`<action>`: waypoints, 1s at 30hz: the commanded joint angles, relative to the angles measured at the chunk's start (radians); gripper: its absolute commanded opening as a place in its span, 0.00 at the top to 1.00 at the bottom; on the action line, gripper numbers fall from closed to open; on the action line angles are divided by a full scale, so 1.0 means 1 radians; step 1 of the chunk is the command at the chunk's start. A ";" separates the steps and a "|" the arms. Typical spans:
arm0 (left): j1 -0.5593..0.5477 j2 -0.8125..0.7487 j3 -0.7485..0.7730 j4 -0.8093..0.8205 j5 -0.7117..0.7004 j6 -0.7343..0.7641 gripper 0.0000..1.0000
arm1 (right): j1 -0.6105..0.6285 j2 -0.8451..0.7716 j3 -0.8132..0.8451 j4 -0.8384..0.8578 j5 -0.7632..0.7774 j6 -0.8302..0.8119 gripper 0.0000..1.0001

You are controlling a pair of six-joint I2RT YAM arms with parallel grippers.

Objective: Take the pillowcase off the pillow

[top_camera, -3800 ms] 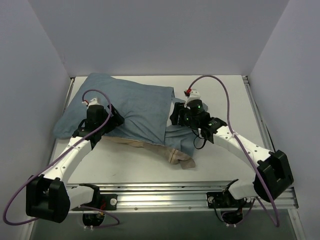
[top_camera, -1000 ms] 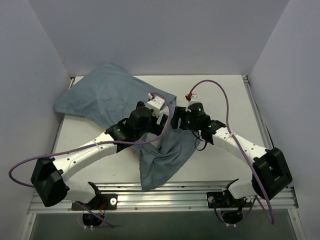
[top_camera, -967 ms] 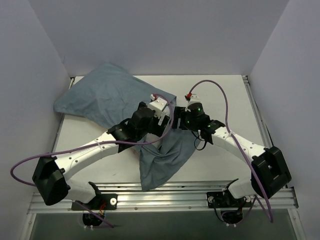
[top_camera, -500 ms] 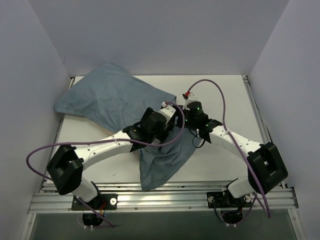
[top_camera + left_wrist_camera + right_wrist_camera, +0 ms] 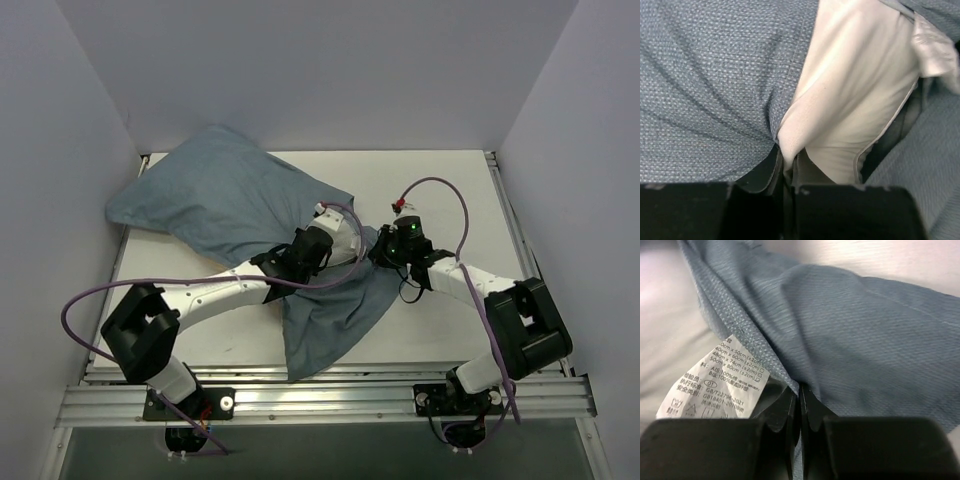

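The blue pillowcase [image 5: 220, 195] lies bulging at the back left, with a loose flap [image 5: 325, 325] spread toward the front edge. In the left wrist view the white pillow [image 5: 855, 95] shows out from under the pillowcase's [image 5: 710, 85] seamed edge. My left gripper [image 5: 787, 155] is shut on a fold of that white fabric. In the top view it [image 5: 348, 240] sits at the cover's right end. Just to its right, my right gripper [image 5: 378, 252] is shut on blue pillowcase cloth [image 5: 865, 335], its jaws [image 5: 800, 390] pinching a ridge beside a white care label [image 5: 720, 380].
The white table [image 5: 450, 190] is boxed in by pale walls on the left, back and right. A metal rail [image 5: 330, 395] runs along the near edge by the arm bases. Purple cables loop over both arms.
Both grippers have gone from open to shut. The left one slid right to the cover's opening and pinched the white fabric. The right one shifted slightly right and pinched blue cloth.
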State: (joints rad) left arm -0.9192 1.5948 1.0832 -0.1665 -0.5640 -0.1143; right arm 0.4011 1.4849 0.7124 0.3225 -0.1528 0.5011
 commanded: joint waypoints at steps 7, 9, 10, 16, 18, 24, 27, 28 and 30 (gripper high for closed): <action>0.034 -0.231 -0.157 -0.062 0.128 -0.057 0.98 | -0.111 -0.026 0.041 -0.022 0.022 -0.016 1.00; 0.046 -0.332 -0.204 -0.048 0.147 -0.093 0.98 | -0.125 -0.022 0.055 -0.023 0.029 -0.022 1.00; 0.055 -0.367 -0.216 -0.030 0.163 -0.103 0.98 | -0.127 -0.014 0.061 -0.017 0.027 -0.022 1.00; 0.149 -0.550 -0.269 0.050 0.374 -0.128 0.98 | -0.130 0.031 0.074 0.003 -0.019 -0.019 1.00; 0.161 -0.582 -0.272 0.039 0.413 -0.122 0.98 | -0.134 0.028 0.088 -0.006 -0.010 -0.027 1.00; 0.190 -0.648 -0.293 0.039 0.458 -0.165 0.98 | -0.148 0.043 0.116 -0.051 -0.001 -0.027 1.00; 0.192 -0.641 -0.293 0.090 0.449 -0.208 0.98 | -0.127 0.058 0.101 -0.034 -0.057 -0.015 1.00; 0.192 -0.627 -0.289 0.134 0.440 -0.231 0.98 | -0.113 0.057 0.091 -0.016 -0.073 -0.010 1.00; 0.192 -0.558 -0.260 0.189 0.428 -0.257 0.98 | -0.053 0.043 0.079 -0.010 -0.090 -0.010 1.00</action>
State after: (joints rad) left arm -0.7395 1.0153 0.7757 -0.1291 -0.1196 -0.3073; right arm 0.3180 1.5291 0.7986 0.3027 -0.3038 0.5140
